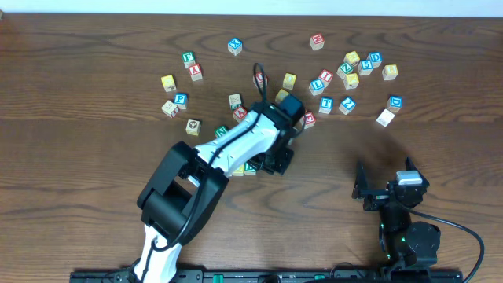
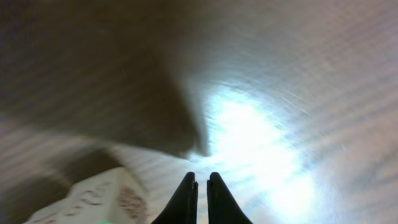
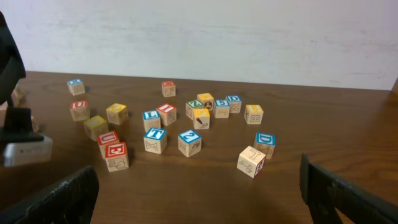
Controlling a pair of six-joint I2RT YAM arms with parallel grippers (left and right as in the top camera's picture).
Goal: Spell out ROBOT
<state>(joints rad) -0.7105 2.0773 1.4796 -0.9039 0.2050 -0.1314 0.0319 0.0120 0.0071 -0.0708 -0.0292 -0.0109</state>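
Wooden table (image 1: 78, 157) is carrying scattered letter blocks (image 1: 348, 104) while the left tool (image 2: 202, 190), clenched empty, is hovering with one block (image 2: 93, 199) at its eight o'clock, probably needing opening before grasping a letter, and the right tool (image 3: 199, 205) is resting released.

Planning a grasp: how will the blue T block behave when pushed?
The T block looks like rigid wood with flat faces, so it probably slides, not rolls. Small, likely light; a push may bump the neighbouring 2 block.
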